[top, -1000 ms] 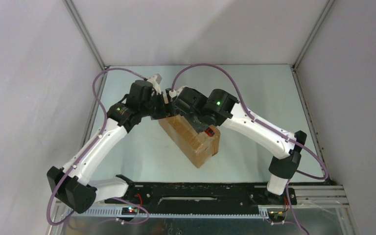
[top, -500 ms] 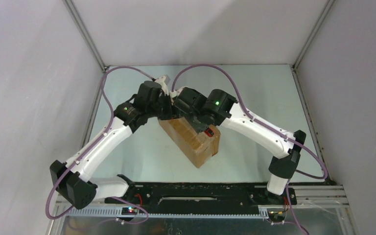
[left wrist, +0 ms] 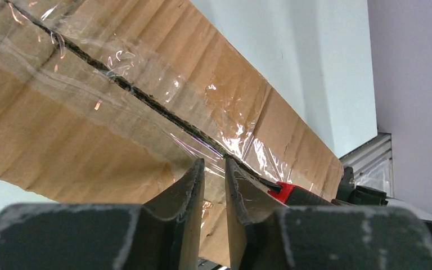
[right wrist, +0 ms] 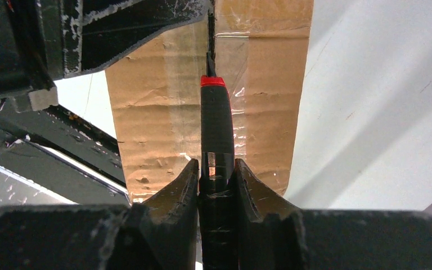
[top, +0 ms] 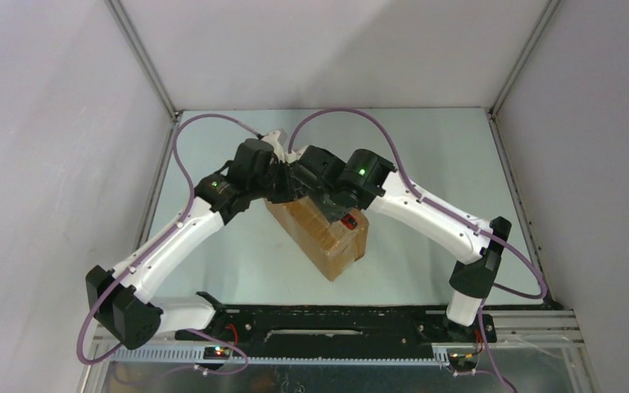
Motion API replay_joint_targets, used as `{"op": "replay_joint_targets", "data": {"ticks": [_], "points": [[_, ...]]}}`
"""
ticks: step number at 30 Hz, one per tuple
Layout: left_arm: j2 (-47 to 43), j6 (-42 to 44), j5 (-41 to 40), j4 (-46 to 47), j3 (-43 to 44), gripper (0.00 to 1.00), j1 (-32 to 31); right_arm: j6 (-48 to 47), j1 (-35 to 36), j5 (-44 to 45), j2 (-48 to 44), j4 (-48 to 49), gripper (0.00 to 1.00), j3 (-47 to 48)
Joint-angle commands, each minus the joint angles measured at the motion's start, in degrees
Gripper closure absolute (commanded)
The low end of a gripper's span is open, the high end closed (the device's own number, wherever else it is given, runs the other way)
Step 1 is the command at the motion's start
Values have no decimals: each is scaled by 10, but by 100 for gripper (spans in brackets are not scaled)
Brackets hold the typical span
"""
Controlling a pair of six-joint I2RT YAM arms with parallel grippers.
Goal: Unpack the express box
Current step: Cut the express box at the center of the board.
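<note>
Express box (top: 332,241), an oblong carton of brown corrugated cardboard, lies flat near the middle of the pale green table (top: 229,254). Its long axis runs on a diagonal, one end pointing to the far left and the other to the near right. The taped flap seam faces up. Clear, wrinkled tape (left wrist: 163,107) covers that seam, and a dark slit shows along it.

Both arms crowd over the far-left end of the carton, where their black wrists nearly meet and hide that end from the overhead camera. The right gripper (right wrist: 215,166) is clamped on a black-handled utility knife with a red collar (right wrist: 216,129). The knife is held in line with the seam, its thin blade tip resting on the slit. Just ahead of the blade, the black body of the left gripper (left wrist: 214,166) fills the upper-left corner of the right wrist view.

The left gripper hangs low over the taped seam, its jaws almost together with a slim gap between them. Whether they pinch the tape cannot be told. From the left wrist, the knife's red collar shows beyond the fingertips, on the box top.

Purple cables (top: 176,164) loop from both arms above the table. Grey enclosure walls (top: 49,164) close in on three sides, and a black mounting rail (top: 336,332) runs along the near edge.
</note>
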Motion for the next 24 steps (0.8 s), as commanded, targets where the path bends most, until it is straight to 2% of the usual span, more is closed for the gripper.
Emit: {"op": "replay_joint_targets", "data": {"ticks": [1, 4, 7, 19, 24], "points": [[-4, -9, -19, -3, -20, 79, 1, 4, -2, -7, -12, -10, 100, -7], [3, -12, -21, -4, -32, 82, 10, 5, 1, -16, -24, -19, 100, -27], [5, -9, -22, 2, -39, 77, 12, 9, 2, -20, -32, -43, 100, -37], [4, -17, -22, 33, -57, 76, 13, 28, 1, -23, -66, -96, 100, -52], [-22, -40, 11, 62, -46, 65, 13, 28, 2, -28, -59, -95, 100, -53]]}}
